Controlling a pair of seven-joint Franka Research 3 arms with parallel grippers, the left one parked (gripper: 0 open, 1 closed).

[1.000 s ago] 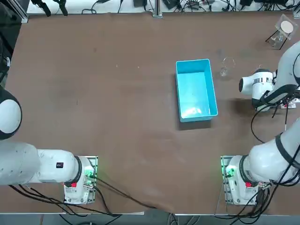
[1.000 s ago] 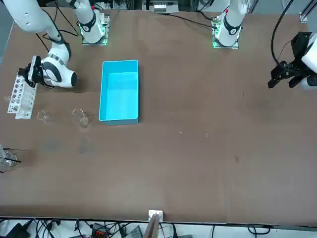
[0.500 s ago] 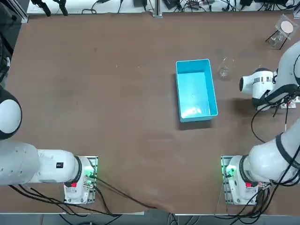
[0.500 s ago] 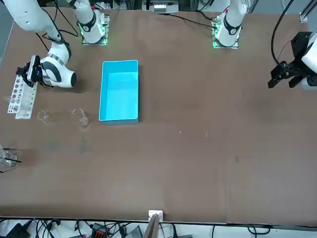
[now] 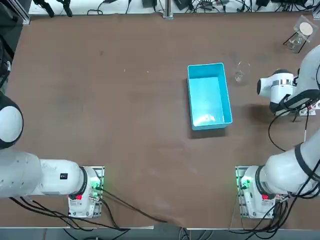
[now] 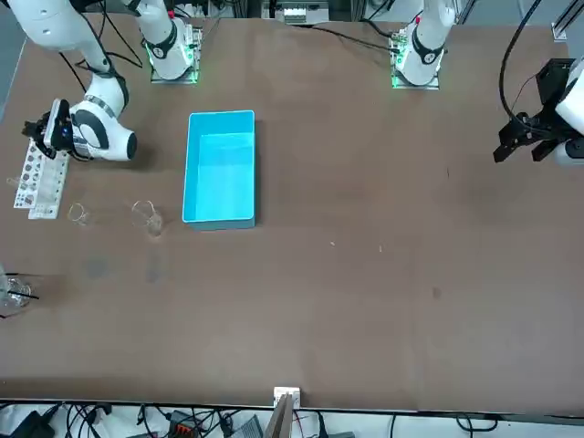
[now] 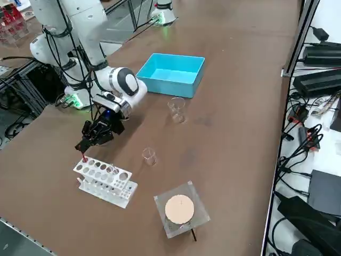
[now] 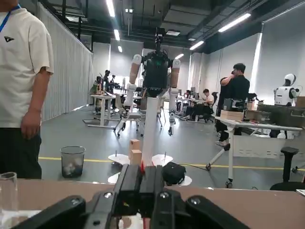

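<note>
White tube rack (image 7: 104,179) under right gripper (image 7: 84,149), fingers (image 8: 129,185) pinched on red-tipped tube (image 7: 83,158), small glass beaker (image 7: 148,156) beside, blue bin (image 7: 166,85) beyond.

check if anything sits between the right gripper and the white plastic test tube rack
Only the thing in the gripper's fingers does. The right gripper, shut on a thin red-tipped tube, hangs at one end of the white plastic test tube rack.
</note>
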